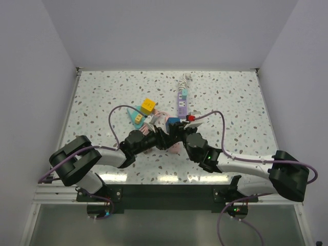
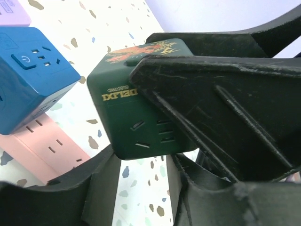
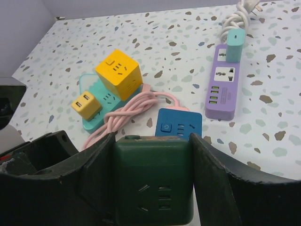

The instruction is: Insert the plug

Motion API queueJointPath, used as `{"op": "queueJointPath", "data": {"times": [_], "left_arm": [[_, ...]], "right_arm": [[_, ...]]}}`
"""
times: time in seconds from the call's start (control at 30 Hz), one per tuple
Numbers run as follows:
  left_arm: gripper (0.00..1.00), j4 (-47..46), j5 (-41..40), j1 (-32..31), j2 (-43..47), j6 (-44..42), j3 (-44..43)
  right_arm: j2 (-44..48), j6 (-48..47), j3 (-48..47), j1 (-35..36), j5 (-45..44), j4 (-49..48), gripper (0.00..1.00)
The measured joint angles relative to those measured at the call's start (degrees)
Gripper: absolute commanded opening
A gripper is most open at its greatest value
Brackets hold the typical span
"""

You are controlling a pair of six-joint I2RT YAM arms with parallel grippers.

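Observation:
The plug is a dark green cube adapter (image 3: 153, 181) with socket slots on its near face. My right gripper (image 3: 153, 141) is shut on it, one finger against each side, and holds it above the table. In the left wrist view the green cube (image 2: 136, 117) hangs just past my left gripper (image 2: 141, 165). The left jaws stand apart, with bare table showing between them. Both right fingers cross that view. In the top view both grippers meet mid-table, left (image 1: 159, 137) and right (image 1: 174, 134). A blue cube (image 3: 179, 124) sits on a pink power strip (image 2: 47, 143) just behind.
A pink coiled cable (image 3: 127, 115) lies left of the blue cube. Beyond it, a big yellow cube (image 3: 117, 74) and a small yellow one (image 3: 86, 105) sit on a teal strip (image 3: 94, 122). A purple strip (image 3: 223, 87) with a teal adapter (image 3: 233, 44) lies behind and slightly right of the blue cube.

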State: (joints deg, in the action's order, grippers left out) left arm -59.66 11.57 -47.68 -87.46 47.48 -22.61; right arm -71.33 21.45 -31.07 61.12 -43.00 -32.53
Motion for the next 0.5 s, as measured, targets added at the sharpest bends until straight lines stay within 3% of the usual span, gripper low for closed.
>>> {"op": "queueJointPath", "data": {"times": [0.33,0.5], "left_arm": [[0.17,-5.68,3.13,-0.48,-3.65,4.04,-0.42],[0.14,-5.79,3.48,-0.39,-4.15,4.46,-0.42]], "right_arm": [[-0.70,0.79,0.35,1.09,-1.53,-4.81,0.00],[-1.77,0.76,0.63,1.25,-2.19,-6.29,0.00]]}}
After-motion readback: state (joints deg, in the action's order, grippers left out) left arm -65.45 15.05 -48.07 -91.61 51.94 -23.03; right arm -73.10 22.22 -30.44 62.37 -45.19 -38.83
